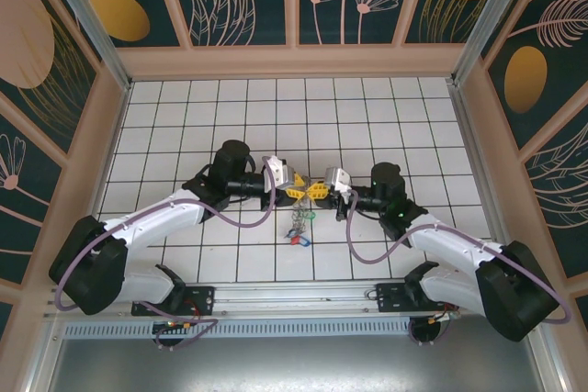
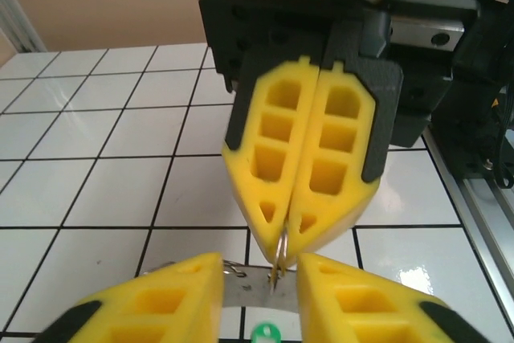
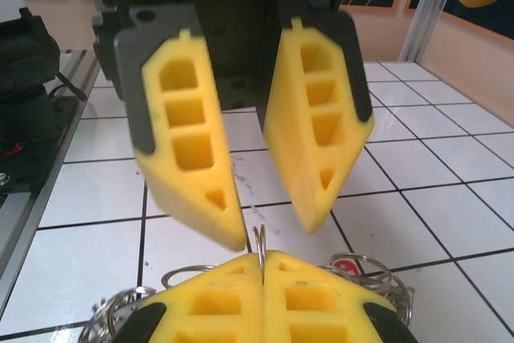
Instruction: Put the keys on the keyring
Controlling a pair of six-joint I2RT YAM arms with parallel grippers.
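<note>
Arms: two are seen from above, reaching inward from the near edge and meeting over the middle of the surface (image 1: 184, 107).
Left tool (image 3: 269, 224): its two yellow fingers are spread, and nothing is seen clamped between them.
Right tool (image 2: 283, 238): its two yellow fingers are pressed together, tip to tip with the left tool.
Wire loop (image 3: 259, 240): one thin loop is pinched between the right tool's fingertips and stands up in the gap below the left tool's tips. Whether it belongs to the keyring or to a key cannot be told.
Keyring (image 1: 297, 219): one is seen in the top view, bunched just below the two tools on the side toward the arm bases.
Keys (image 1: 296, 229): they are gathered with the keyring; their number cannot be counted.
Tags: three are counted, one red tag (image 3: 345, 266), one green tag (image 2: 265, 332) and one blue tag (image 1: 302, 240).
Contact with surface: it cannot be told whether the bunch hangs or rests.
</note>
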